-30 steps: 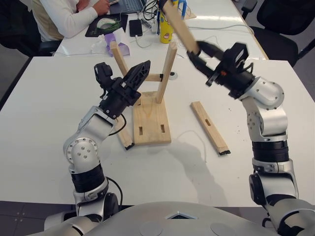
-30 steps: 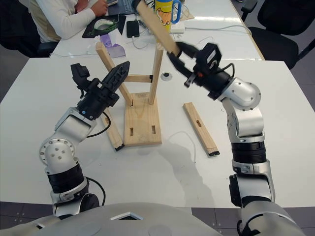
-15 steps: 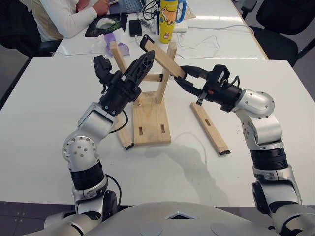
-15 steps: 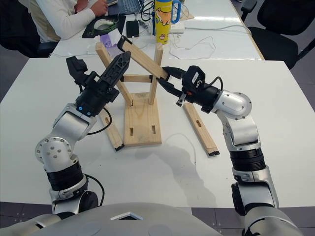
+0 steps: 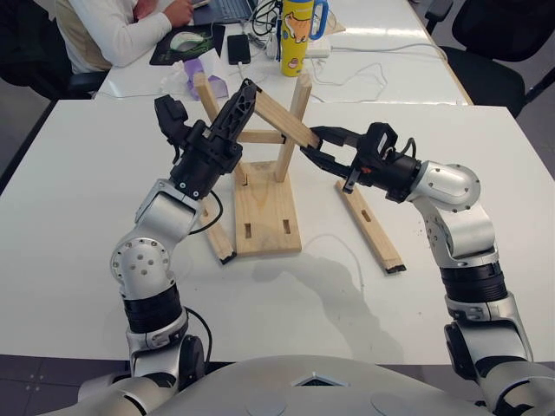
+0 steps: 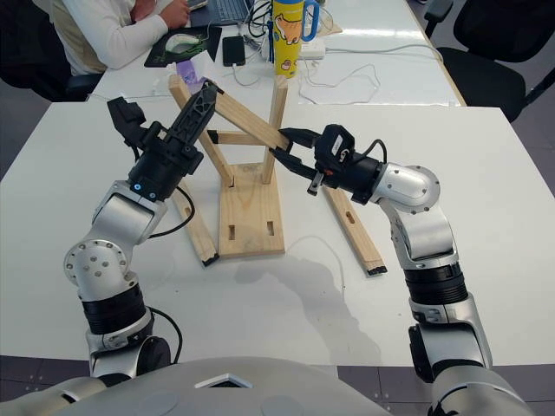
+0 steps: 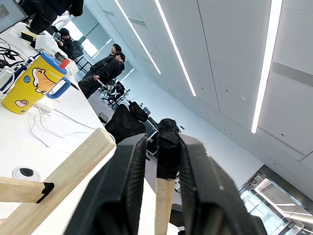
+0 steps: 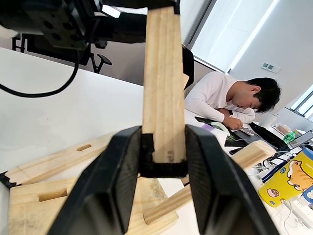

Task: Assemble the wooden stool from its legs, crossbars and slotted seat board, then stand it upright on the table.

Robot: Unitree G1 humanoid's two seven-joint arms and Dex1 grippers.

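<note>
The slotted seat board lies flat mid-table. Two legs stand up from its far end, joined by a crossbar. One loose leg lies right of the board, and another lies along its left edge. A further crossbar hangs slanted above the board, in front of the standing legs. My right gripper is shut on its lower end, with the wood between the fingers. My left gripper is shut on its upper, black-tipped end.
Beyond the table's far edge stands another table with a yellow mug, a phone, cables and a purple object; a person sits there. A thin white cord lies near the board. The table's near half is bare.
My right gripper swung the held crossbar down from high over the far table to above the board. My left gripper rose and shut on its upper end.
</note>
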